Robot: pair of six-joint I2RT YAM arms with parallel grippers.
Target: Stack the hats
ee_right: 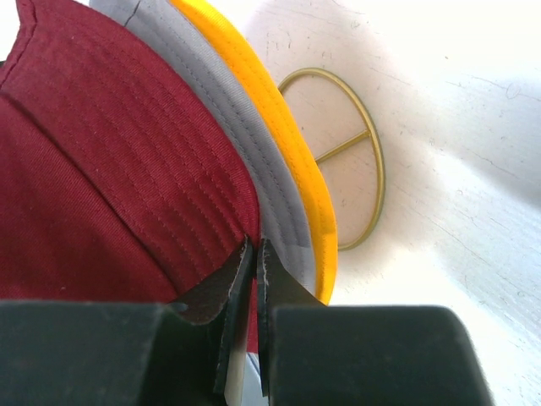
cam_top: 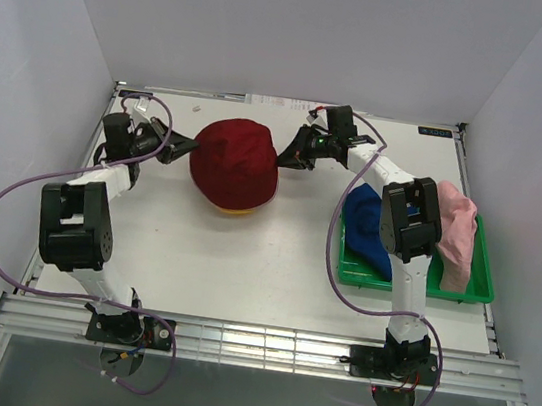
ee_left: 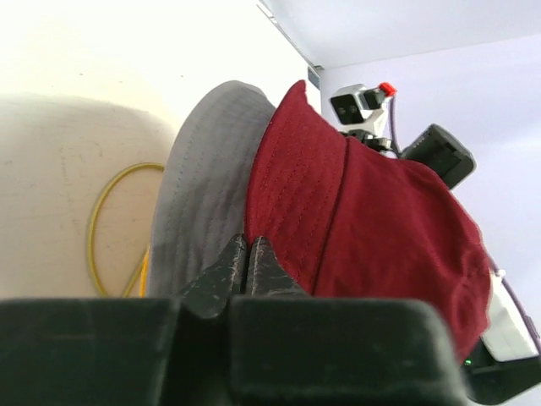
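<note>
Showing, nearest on the right, a green plastic tray (cam_top: 421, 288) holding a royal blue hat (cam_top: 366, 232) and a pink hat (cam_top: 456, 234), both slumping limp and not yet stacked.

Moving farther in, showing a pile on the pale table (cam_top: 240, 280) with a dark red hat (cam_top: 234, 163) capping it. Covering a grey hat (ee_left: 203, 194) and a yellow hat (ee_right: 317, 216) beneath, with the brims fanning out in layers over a thin gold wire stand (ee_right: 342, 148).

Flanking the pile, pinching from opposite sides. Right gripper (ee_right: 255, 249) closing narrowly on the dark red brim, with a sliver of red cloth between the fingers. Left gripper (ee_left: 248, 244) pressing its fingers together right where the red brim meets the grey, though not possible to tell whether cloth is caught there.

Judging the hats to be light, soft woven cloth with rounded crowns, rows of stitching ringing the brims. Floppy rather than fragile, and not slippery. Likely sagging and folding if lifted from one point — better taking hold at the brim edge on two opposite sides, keeping the crown open.
</note>
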